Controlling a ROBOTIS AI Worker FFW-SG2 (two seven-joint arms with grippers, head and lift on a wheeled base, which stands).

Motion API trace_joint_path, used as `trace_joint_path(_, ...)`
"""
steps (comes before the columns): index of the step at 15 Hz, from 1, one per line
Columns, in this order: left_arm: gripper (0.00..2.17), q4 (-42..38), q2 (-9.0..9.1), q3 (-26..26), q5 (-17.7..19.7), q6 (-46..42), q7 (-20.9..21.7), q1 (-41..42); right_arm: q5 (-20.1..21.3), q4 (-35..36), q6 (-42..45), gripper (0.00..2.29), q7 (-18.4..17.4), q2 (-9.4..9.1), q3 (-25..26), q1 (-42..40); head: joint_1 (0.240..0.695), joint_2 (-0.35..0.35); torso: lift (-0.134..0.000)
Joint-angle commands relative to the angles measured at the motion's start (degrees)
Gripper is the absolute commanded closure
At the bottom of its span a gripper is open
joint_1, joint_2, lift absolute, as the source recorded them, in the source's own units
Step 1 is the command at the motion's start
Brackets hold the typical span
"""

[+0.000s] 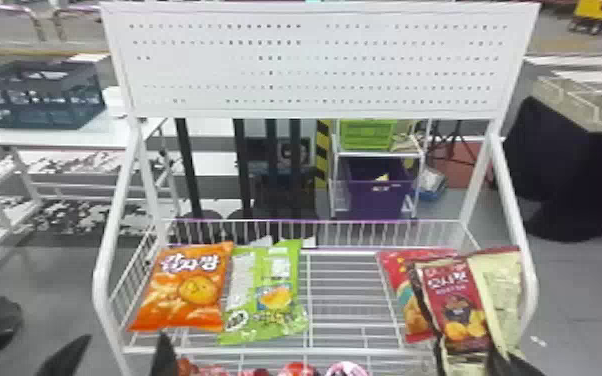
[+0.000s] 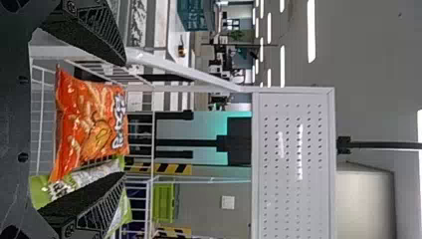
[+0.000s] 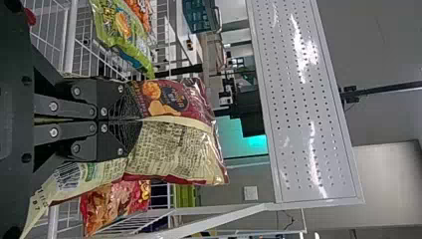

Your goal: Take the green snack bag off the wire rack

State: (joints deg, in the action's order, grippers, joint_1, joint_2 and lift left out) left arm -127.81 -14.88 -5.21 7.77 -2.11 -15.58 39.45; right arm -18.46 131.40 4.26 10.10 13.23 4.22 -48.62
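While the right claw point(image 1: 504, 362) is clamped on the red-and-cream bag point(image 1: 465, 300), the left claw point(image 1: 125, 337) stands empty, fingers well apart. The green snack bag point(image 1: 265, 295) lies on the wire rack point(image 1: 345, 352), ahead and to the right of the left claw; one left finger partly hides it in the left wrist view. The head view's bottom edge cuts off both claws.

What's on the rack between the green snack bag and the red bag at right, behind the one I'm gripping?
The head view shows just bare wire shelf between the green snack bag and the red bag.
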Motion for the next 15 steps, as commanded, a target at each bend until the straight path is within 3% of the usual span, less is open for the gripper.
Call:
trace_joint_path(1, 0.10, 6.52, -1.91, -5.69, 1.11, 5.41, -0.94, -9.31, 0.62, -0.53, 0.17, 2.24, 0.00, -0.13, -0.53, 0.28, 0.499, 0.000, 0.000)
trace_joint_path(5, 0.10, 19.08, -2.17, -15.44, 1.28, 9.27, -4.02, -25.57, 1.58, -1.50, 0.17, 2.24, -0.26, -0.13, -1.23, 0.46, 0.499, 0.000, 0.000)
trace_joint_path(8, 0.10, 29.37, 0.03, -22.21, 1.37, 10.50, -4.81, -36.38, 2.02, -2.47, 0.17, 2.24, -0.70, 0.04, -1.32, 1.25, 0.499, 0.000, 0.000)
trace_joint_path(11, 0.10, 37.45, 2.31, -24.23, 3.04, 12.44, -4.98, -43.59, 2.02, -4.23, 0.17, 2.24, -0.70, 0.13, -1.76, 2.39, 0.499, 0.000, 0.000)
trace_joint_path(15, 0.12, 41.23, 2.49, -23.26, 6.21, 18.06, -3.49, -47.10, 2.02, -5.90, 0.17, 2.24, -0.70, 0.31, -2.20, 3.97, 0.499, 0.000, 0.000)
